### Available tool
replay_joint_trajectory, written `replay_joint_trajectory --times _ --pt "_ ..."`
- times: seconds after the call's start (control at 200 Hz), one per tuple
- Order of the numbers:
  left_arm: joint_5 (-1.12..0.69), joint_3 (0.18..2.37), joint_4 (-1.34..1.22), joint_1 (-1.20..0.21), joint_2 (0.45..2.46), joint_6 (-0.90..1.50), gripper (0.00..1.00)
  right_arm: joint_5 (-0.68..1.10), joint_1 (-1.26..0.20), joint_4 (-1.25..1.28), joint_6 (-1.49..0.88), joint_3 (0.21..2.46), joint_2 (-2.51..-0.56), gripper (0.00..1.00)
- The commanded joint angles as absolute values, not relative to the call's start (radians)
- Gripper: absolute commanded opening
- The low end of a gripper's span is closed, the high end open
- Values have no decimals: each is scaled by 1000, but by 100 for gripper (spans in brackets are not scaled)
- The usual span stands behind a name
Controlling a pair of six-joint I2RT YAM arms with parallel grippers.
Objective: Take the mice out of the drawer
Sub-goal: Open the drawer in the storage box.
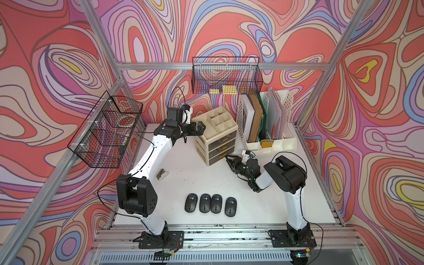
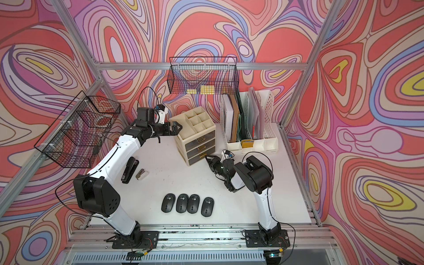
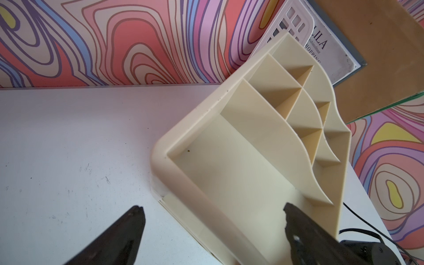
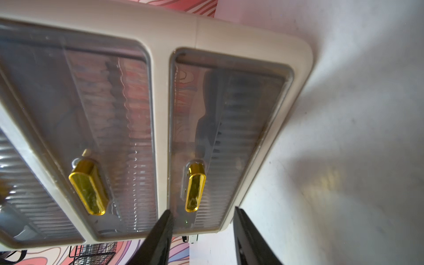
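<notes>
Mice (image 1: 205, 203): four are seen in a row on the table (image 1: 252, 206) near its front edge, well apart from the organiser (image 1: 200, 142). Drawer (image 4: 241, 128), lowest of three, is seen shut; contents cannot be told through the smoky front. Right gripper (image 4: 202, 210) is held just before its gold handle (image 4: 195, 187), jaws apart, nothing clamped. Left gripper (image 3: 211, 207) is spread wide across the organiser's top corner, one finger over the table, one over its top; contact cannot be told. Stapler (image 2: 129, 169) is seen lying by the left arm.
</notes>
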State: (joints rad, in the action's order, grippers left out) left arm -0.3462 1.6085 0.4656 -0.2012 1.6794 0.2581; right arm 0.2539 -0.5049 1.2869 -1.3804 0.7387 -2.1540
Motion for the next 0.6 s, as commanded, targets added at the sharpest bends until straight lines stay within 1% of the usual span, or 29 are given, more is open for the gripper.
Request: replay_joint_trajectory --times 0.0,0.31,0.591 --pt "-353 1606 471 -195 1672 245 99 272 -499 1297 -1386 781 -2176 47" --pt "-355 1604 466 -195 1671 252 99 276 -499 1269 -1397 829 -2199 47" --pt "-357 1605 465 -195 1667 252 99 270 -502 1258 -1416 862 -2220 41"
